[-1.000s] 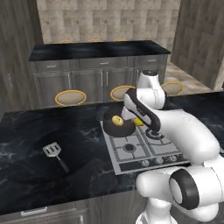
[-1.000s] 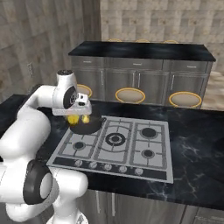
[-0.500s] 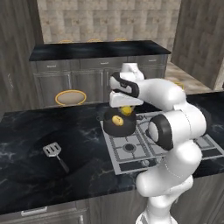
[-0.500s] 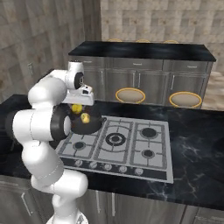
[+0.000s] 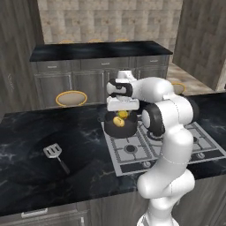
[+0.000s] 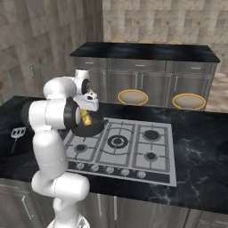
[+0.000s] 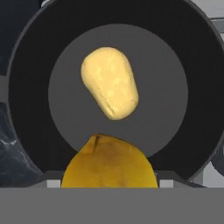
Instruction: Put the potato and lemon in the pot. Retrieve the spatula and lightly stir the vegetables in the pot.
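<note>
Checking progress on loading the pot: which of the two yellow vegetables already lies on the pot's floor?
The paler, oblong potato lies on the floor of the pot. The deeper-yellow lemon sits at the fingers, close to the camera.

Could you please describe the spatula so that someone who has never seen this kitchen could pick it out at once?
Start at the black marble counter with the silver gas hob set into it. The small spatula lies flat on the stone, apart from the hob, on the side nearest the round dark pot. Its slotted, silvery square head and thin black handle mark it out.
</note>
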You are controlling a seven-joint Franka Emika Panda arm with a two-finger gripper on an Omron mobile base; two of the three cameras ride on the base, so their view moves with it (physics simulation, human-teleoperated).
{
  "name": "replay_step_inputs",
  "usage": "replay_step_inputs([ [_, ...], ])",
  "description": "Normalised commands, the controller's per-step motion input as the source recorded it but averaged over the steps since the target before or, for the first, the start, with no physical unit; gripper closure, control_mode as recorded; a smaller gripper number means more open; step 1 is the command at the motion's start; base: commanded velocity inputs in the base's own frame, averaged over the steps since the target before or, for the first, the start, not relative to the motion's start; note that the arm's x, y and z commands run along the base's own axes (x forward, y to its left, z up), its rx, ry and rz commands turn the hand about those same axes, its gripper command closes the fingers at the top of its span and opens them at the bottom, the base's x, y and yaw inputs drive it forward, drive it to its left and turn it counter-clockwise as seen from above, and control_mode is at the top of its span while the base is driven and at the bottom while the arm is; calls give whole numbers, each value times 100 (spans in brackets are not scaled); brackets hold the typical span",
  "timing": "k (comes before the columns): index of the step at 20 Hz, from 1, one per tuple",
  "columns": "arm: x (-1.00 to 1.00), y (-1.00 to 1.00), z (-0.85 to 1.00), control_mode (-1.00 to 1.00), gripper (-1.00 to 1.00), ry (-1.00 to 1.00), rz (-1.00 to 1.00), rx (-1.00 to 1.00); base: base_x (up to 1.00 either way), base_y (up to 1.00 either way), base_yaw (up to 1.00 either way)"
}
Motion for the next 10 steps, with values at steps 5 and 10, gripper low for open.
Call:
replay_step_inputs([
  [5,2,-13,-47,-100,100,0,-2,0,0,0,0],
  [10,19,0,0,-100,100,0,-2,0,0,0,0],
])
